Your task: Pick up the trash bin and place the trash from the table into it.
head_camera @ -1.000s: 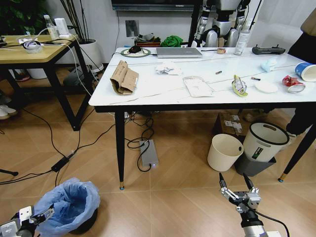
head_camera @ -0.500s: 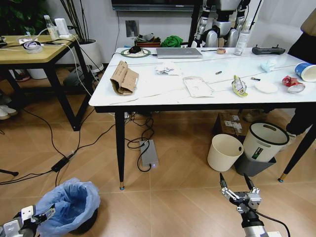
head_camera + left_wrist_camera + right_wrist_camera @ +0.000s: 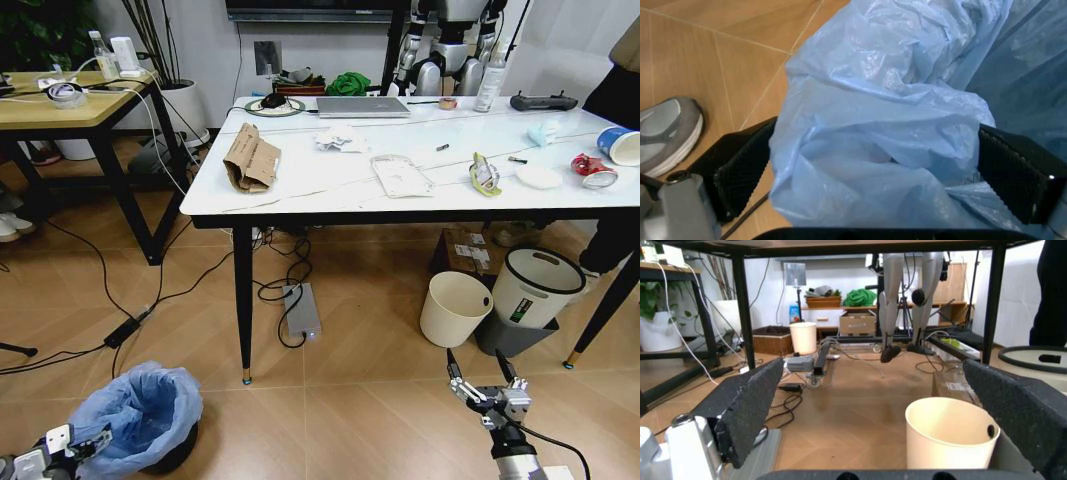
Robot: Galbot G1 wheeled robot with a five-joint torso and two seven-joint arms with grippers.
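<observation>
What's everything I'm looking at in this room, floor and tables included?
trash bin: one, dark, blue bag, floor at lower left
table: one, white top, black legs
cardboard piece: one, brown, table's left part
crumpled paper: one, white, near laptop
flat packet: one, white, table middle
yellowish wrapper: one, right of the packet
crushed can: one, red, table's right end
paper cup: one, blue-white, right edge
laptop: one, grey, table back
cream bin: one, under table
white bin: one, black rim, beside cream bin
left claw: open around the bag's edge
right claw: open, low over floor
</observation>
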